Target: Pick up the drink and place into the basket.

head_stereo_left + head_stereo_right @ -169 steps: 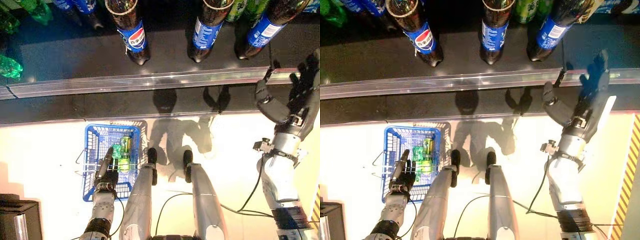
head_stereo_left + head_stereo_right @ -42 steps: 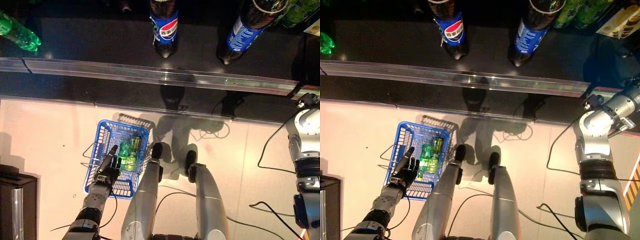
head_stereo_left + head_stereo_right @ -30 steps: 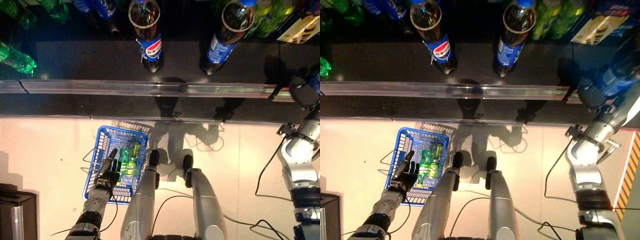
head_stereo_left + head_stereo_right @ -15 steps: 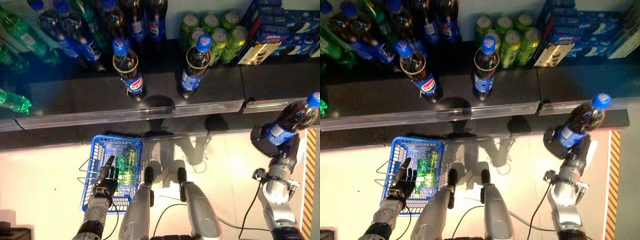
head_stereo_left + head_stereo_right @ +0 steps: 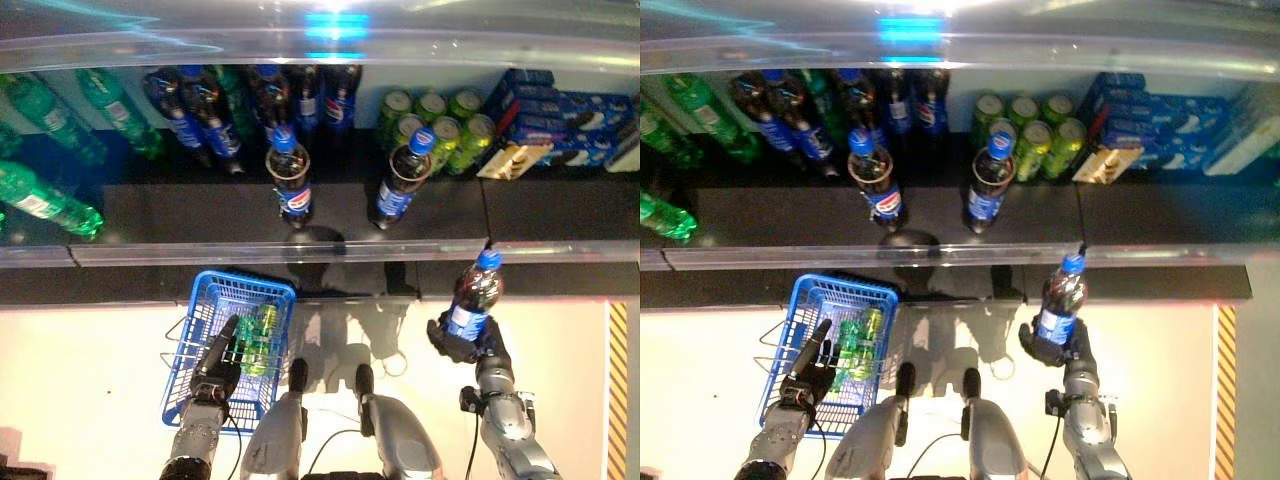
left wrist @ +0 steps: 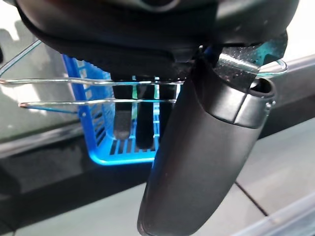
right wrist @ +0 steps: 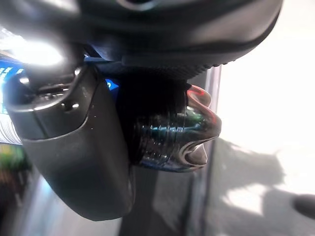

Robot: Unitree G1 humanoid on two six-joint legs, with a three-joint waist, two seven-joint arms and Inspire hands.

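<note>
Gripping cola bottle (image 5: 470, 298) (newly lifted), right hand (image 5: 462, 342).

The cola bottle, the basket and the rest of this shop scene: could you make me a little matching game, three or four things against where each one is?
Things:
1. cola bottle
2. blue basket
3. green cans
4. green bottles

Places:
A. on the shelf, beside the blue boxes
B. lying inside the basket
C. gripped in the right hand
D. hanging by its wire handles from the left hand

Pairs: 1-C, 2-D, 3-A, 4-B
</note>
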